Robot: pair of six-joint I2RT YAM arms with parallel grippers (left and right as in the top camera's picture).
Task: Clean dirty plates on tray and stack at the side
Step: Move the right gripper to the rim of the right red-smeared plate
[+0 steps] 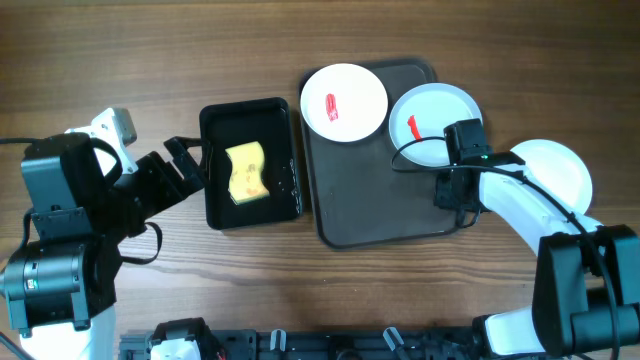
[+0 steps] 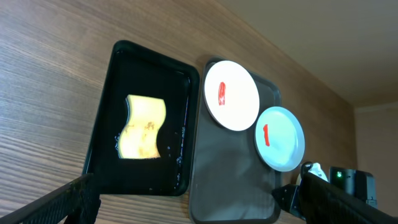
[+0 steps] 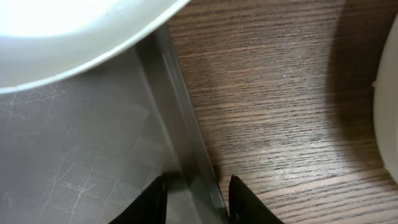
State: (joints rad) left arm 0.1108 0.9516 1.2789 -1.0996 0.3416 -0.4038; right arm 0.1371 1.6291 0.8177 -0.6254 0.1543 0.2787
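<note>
The dark tray (image 1: 380, 215) holds a white plate (image 1: 344, 101) with a red smear and a pale blue plate (image 1: 434, 124) with a red smear, both at its far end. A clean white plate (image 1: 555, 172) lies on the table to the right, partly under my right arm. My right gripper (image 1: 462, 195) sits at the tray's right edge. In the right wrist view its fingers (image 3: 196, 199) are part open astride the tray rim (image 3: 180, 124), with the pale blue plate (image 3: 62, 37) just ahead. My left gripper (image 1: 185, 165) is open and empty, left of the tub.
A glossy black tub (image 1: 215, 115) left of the tray holds a wet yellow sponge (image 1: 246, 172). It also shows in the left wrist view (image 2: 142, 126). Bare wooden table surrounds everything.
</note>
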